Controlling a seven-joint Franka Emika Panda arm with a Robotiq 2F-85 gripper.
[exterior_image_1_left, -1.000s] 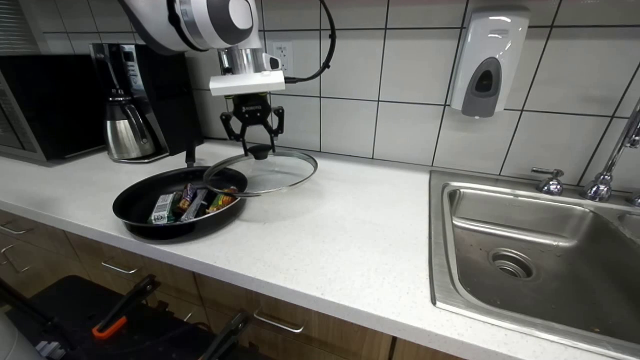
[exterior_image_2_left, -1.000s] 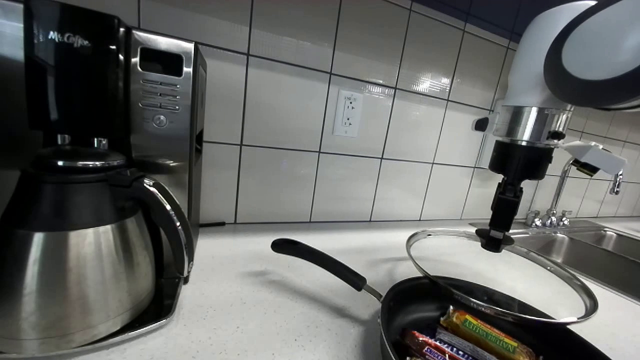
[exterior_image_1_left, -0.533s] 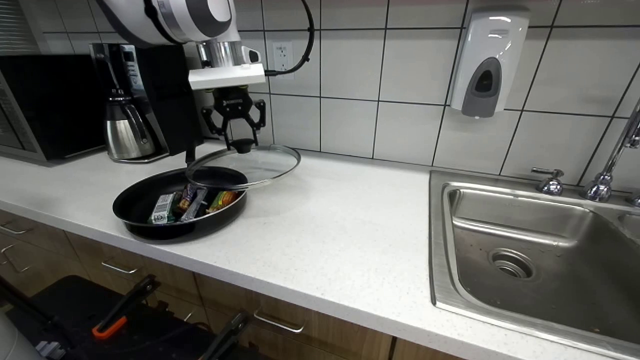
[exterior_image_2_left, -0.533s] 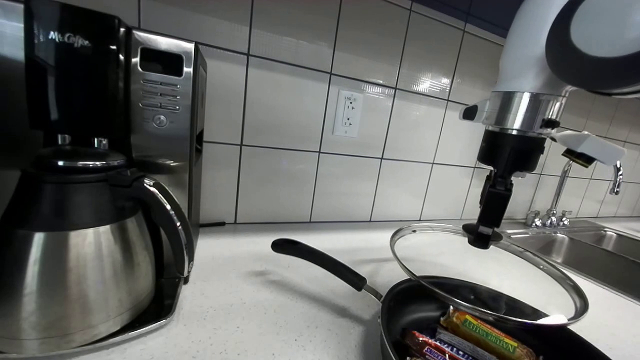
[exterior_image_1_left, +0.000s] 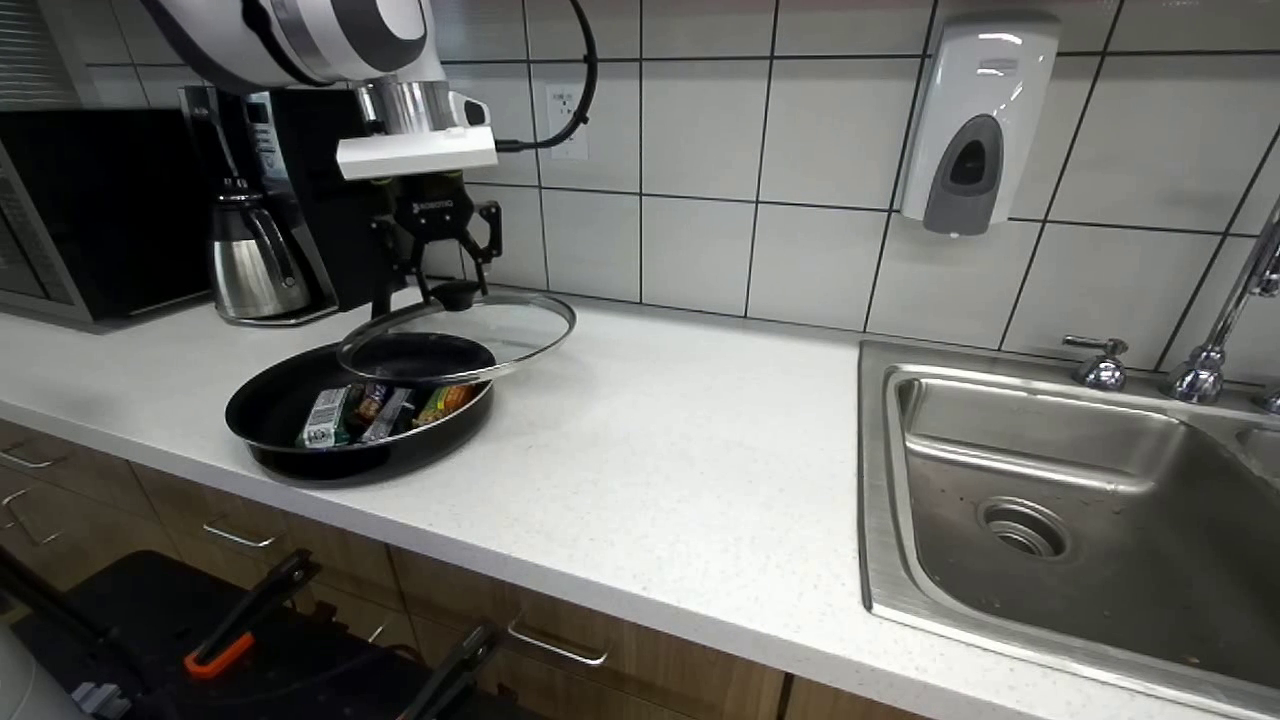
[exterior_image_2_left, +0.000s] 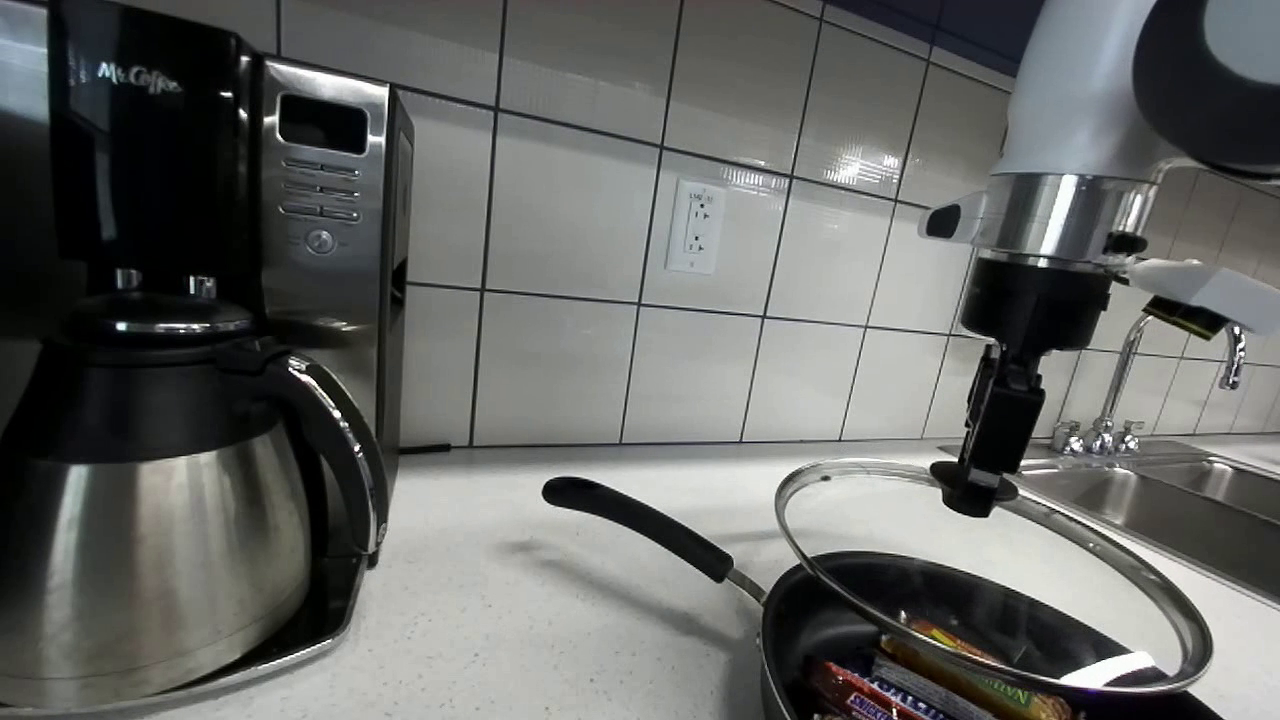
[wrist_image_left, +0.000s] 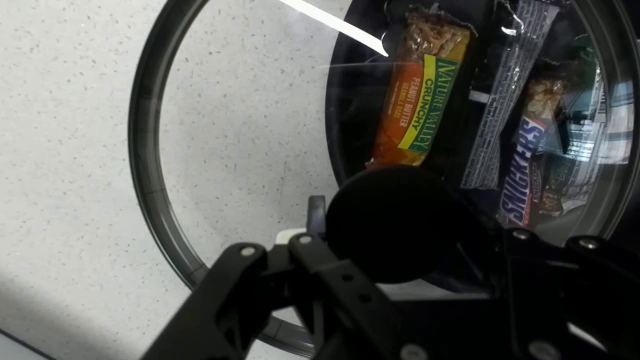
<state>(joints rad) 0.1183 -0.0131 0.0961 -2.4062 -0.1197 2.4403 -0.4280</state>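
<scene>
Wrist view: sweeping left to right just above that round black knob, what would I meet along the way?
Speckled countertop, rim of the glass lid, countertop again through the glass, black pan, Nature Valley bar, silvery wrapper, Snickers bar, greenish packet partly lost in glare, the lid's rim again.

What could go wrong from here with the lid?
Two risks. The clear lid is gripped only by its knob between the fingers, so it might swivel or slip. It also sits off-center over the frying pan, reaching past one side above the counter; lowered right here, it would likely land askew on the pan's edge.
</scene>
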